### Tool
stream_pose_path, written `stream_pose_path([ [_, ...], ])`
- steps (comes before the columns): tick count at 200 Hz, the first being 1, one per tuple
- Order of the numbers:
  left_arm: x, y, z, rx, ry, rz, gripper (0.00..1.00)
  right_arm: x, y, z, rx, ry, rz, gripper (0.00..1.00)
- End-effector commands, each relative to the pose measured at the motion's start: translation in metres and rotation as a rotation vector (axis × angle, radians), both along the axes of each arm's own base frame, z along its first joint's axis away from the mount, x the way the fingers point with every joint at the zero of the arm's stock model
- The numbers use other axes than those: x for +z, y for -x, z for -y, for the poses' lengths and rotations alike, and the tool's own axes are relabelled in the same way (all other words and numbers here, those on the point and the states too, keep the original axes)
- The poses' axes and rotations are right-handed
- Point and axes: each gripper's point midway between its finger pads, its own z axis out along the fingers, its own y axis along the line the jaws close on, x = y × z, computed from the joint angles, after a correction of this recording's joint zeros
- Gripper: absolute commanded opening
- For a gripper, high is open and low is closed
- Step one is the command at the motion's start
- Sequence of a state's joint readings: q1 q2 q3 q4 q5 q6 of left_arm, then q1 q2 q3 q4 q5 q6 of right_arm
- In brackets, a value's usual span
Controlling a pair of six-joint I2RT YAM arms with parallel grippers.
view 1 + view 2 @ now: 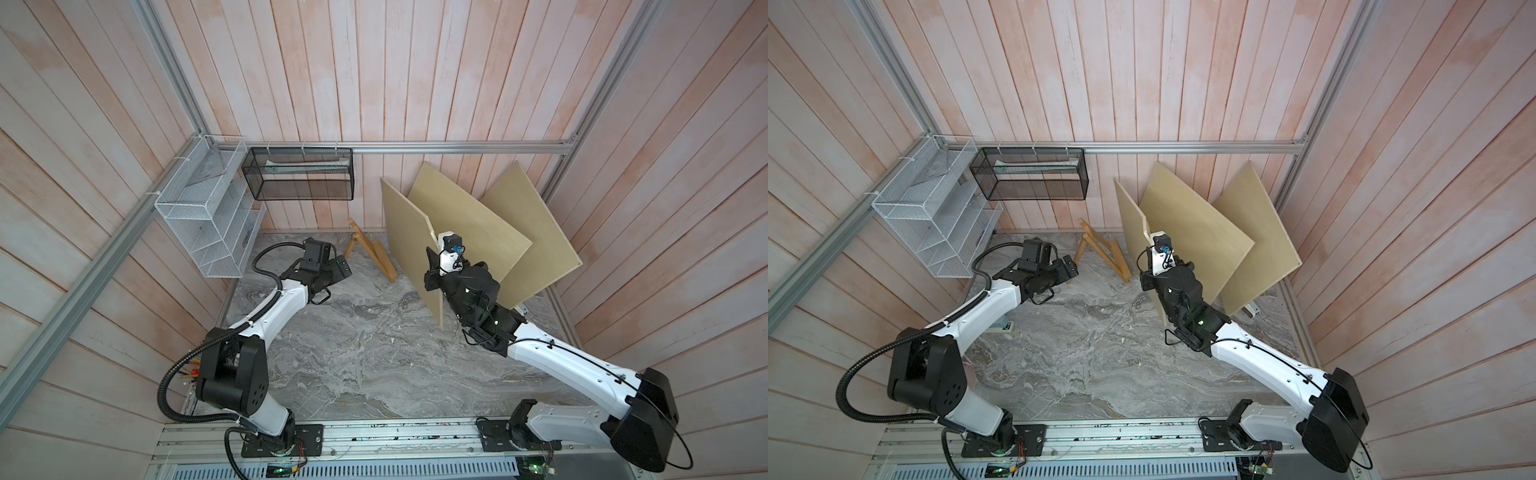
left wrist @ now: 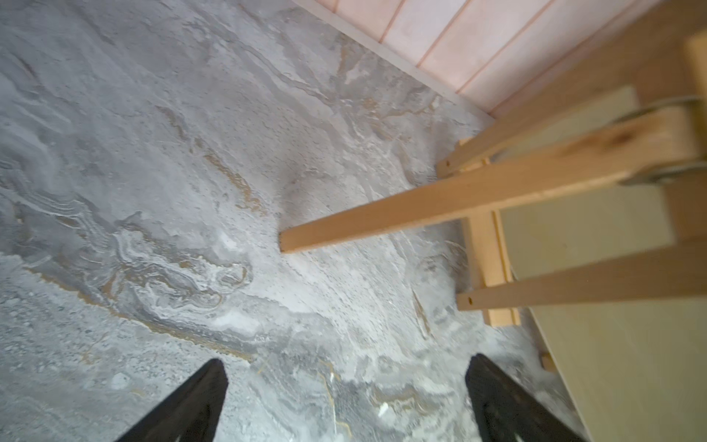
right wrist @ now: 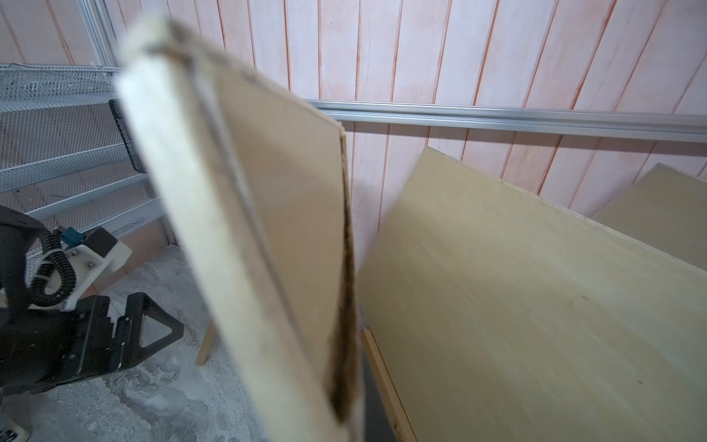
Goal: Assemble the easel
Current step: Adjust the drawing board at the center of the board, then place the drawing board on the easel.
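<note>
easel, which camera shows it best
Both top views: the whole easel stands by the back wall, legs spread. The left wrist view shows only its legs, close and blurred. The right wrist view catches just one leg tip beside the held board.

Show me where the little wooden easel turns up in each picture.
In a top view: easel at the table's back edge, centre.
In a top view: again centre back.
Left wrist: its legs, beyond the open left tool.
Right wrist: one leg tip, between left tool and held board.
Shared landmark: that grey marbled table.
</note>
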State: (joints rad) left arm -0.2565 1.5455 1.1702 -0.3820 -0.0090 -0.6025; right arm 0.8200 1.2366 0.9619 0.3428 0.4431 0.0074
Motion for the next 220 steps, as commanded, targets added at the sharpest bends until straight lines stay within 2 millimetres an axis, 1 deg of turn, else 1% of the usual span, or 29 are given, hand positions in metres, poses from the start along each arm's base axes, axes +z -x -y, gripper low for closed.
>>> stream_pose_path([
  [1, 0.071, -0.007, 0.012, -0.100, 0.071, 0.216, 1.00, 0.063, 0.009, -0.005, 0.060, -0.141, 0.138, 0.00],
  [24, 0.110, -0.012, 0.013, -0.110, 0.086, 0.313, 1.00, 0.055, 0.008, -0.008, 0.067, -0.131, 0.115, 0.00],
  [39, 0.123, -0.018, 0.018, -0.119, 0.110, 0.355, 1.00, 0.050, 0.007, -0.008, 0.065, -0.126, 0.100, 0.00],
  [55, 0.125, -0.030, 0.028, -0.126, 0.104, 0.359, 1.00, 0.047, 0.007, -0.008, 0.065, -0.124, 0.089, 0.00],
  [86, 0.107, -0.053, 0.054, -0.118, -0.004, 0.323, 0.99, 0.046, 0.006, -0.008, 0.064, -0.108, 0.083, 0.00],
  [104, 0.100, -0.064, 0.066, -0.115, -0.035, 0.316, 0.89, 0.046, 0.006, -0.008, 0.063, -0.101, 0.085, 0.00],
  [113, 0.095, -0.069, 0.068, -0.097, -0.053, 0.304, 0.85, 0.046, 0.007, -0.008, 0.060, -0.099, 0.085, 0.00],
  [124, 0.087, -0.074, 0.067, -0.060, -0.080, 0.281, 0.82, 0.046, 0.006, -0.007, 0.057, -0.096, 0.084, 0.00],
  [146, 0.075, -0.078, 0.061, 0.010, -0.119, 0.253, 0.70, 0.044, 0.007, -0.006, 0.055, -0.094, 0.078, 0.00],
  [176, 0.064, -0.082, 0.063, 0.030, -0.124, 0.240, 0.54, 0.039, 0.007, -0.005, 0.054, -0.090, 0.066, 0.00],
  [196, 0.063, -0.085, 0.064, 0.035, -0.126, 0.237, 0.35, 0.038, 0.008, -0.006, 0.064, -0.091, 0.058, 0.00],
  [206, 0.064, -0.087, 0.065, 0.032, -0.124, 0.235, 0.23, 0.039, 0.008, -0.006, 0.065, -0.089, 0.057, 0.00],
  [220, 0.064, -0.087, 0.068, 0.023, -0.123, 0.224, 0.13, 0.042, 0.009, -0.006, 0.066, -0.089, 0.063, 0.00],
])
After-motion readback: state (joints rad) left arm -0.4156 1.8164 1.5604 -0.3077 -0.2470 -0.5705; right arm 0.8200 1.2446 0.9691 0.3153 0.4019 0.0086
